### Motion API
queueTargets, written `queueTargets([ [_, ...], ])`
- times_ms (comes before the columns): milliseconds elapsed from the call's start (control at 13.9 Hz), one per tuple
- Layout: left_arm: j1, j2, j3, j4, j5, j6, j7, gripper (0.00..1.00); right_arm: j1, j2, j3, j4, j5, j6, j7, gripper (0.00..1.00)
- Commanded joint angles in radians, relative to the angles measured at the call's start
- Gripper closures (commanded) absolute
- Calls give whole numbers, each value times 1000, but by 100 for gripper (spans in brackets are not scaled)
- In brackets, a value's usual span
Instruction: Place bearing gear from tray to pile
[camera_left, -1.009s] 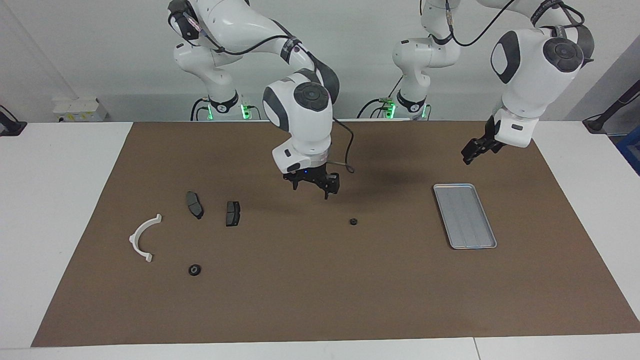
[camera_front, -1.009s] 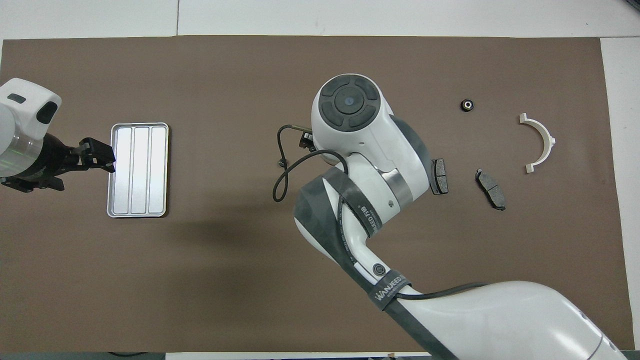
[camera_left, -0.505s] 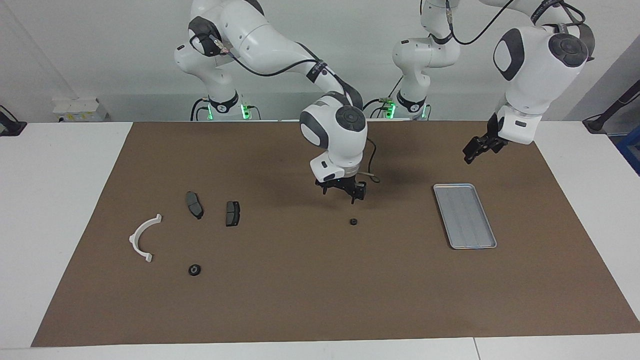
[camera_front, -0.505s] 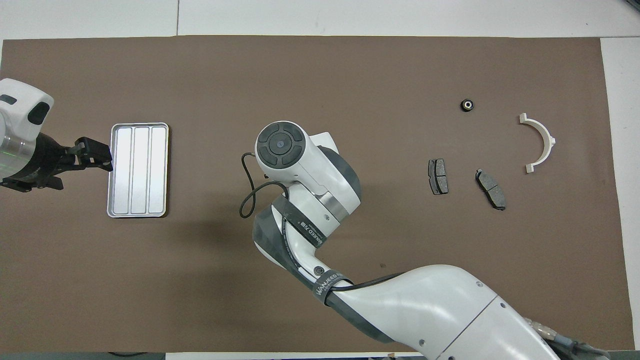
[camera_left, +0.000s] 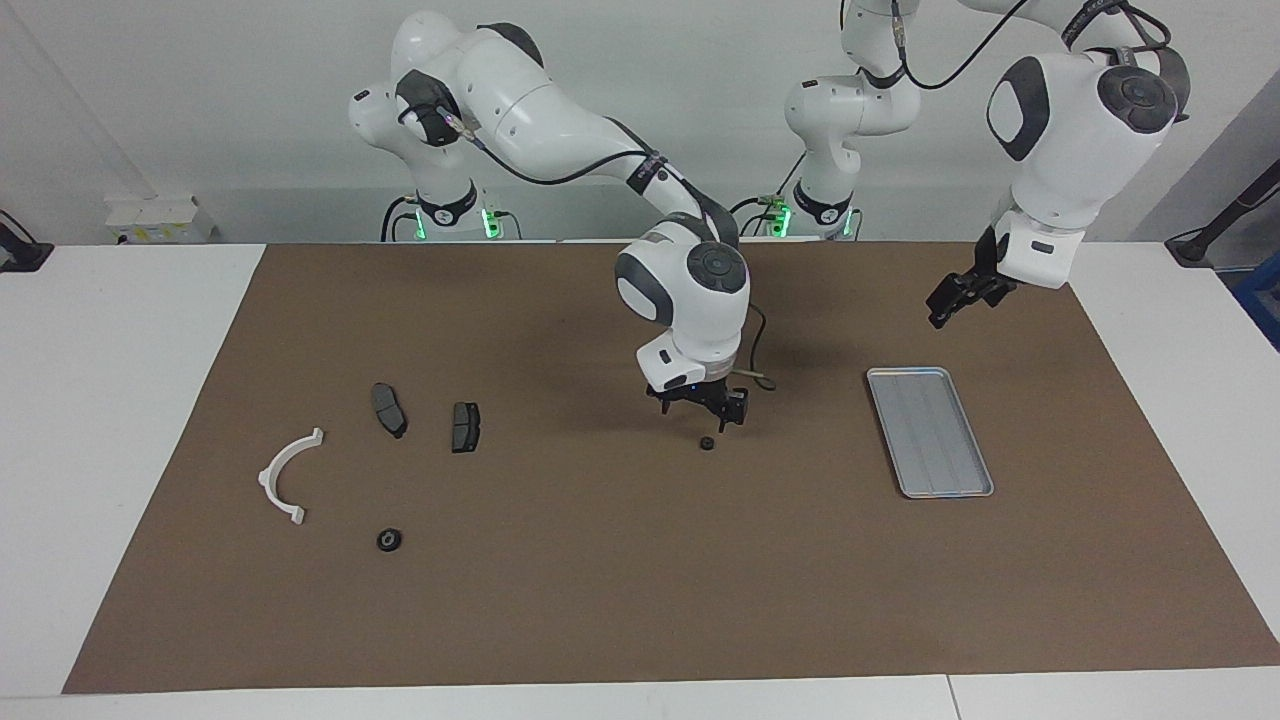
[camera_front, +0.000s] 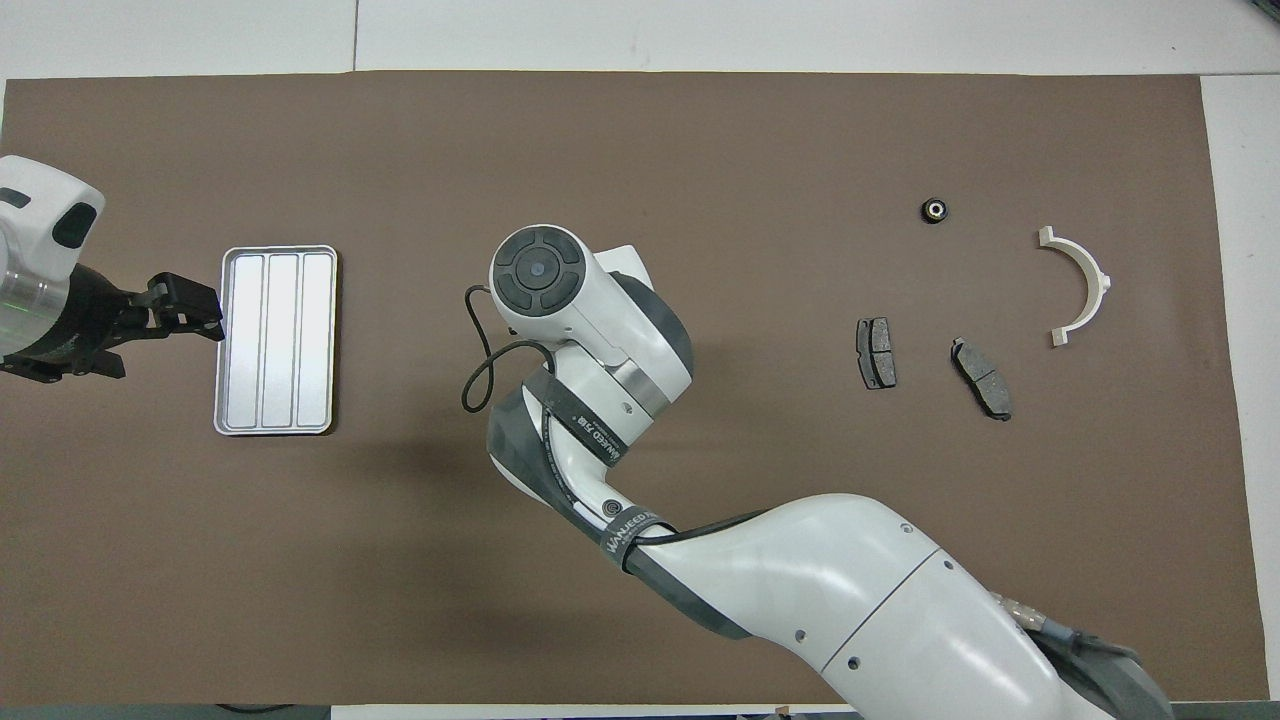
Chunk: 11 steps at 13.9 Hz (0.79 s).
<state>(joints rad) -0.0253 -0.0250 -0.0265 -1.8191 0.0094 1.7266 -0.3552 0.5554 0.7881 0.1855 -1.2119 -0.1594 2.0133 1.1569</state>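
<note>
Facing view: open-fingered, the right end effector (camera_left: 712, 412) is seen just above the small, stiff gear (camera_left: 707, 443), lying outside the tray (camera_left: 929, 431); its rim is probably best pinched.

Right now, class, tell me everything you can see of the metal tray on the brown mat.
The tray is a flat silver-grey rectangle, metal by its look, with a raised rim, rounded corners and lengthwise ridges splitting its floor into three strips. It holds nothing. It lies flat on the brown mat toward the left arm's end of the table. The left gripper hangs open in the air by its edge; nothing touches it.
</note>
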Motion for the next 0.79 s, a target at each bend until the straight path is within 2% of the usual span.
queueTargets([
  [0, 15, -26, -9, -20, -16, 14, 7, 0, 29, 95, -21, 121, -35, -22, 23, 0],
  [144, 5, -32, -10, -20, -16, 14, 7, 0, 60, 105, -58, 118, -37, -18, 23, 0],
  [361, 5, -35, -10, -20, -16, 13, 7, 0, 57, 109, -60, 117, -37, -22, 23, 0],
  [505, 8, -36, -9, -20, -16, 13, 7, 0, 51, 109, -60, 115, -37, -18, 23, 13],
  [577, 8, -39, -9, -20, -16, 13, 7, 0, 49, 109, -60, 114, -37, -12, 23, 26],
  [649, 7, -39, -9, -20, -16, 13, 7, 0, 47, 109, -60, 112, -37, -8, 23, 43],
  [721, 5, -39, -9, -20, -16, 13, 7, 0, 47, 109, -60, 112, -35, -5, 23, 46],
])
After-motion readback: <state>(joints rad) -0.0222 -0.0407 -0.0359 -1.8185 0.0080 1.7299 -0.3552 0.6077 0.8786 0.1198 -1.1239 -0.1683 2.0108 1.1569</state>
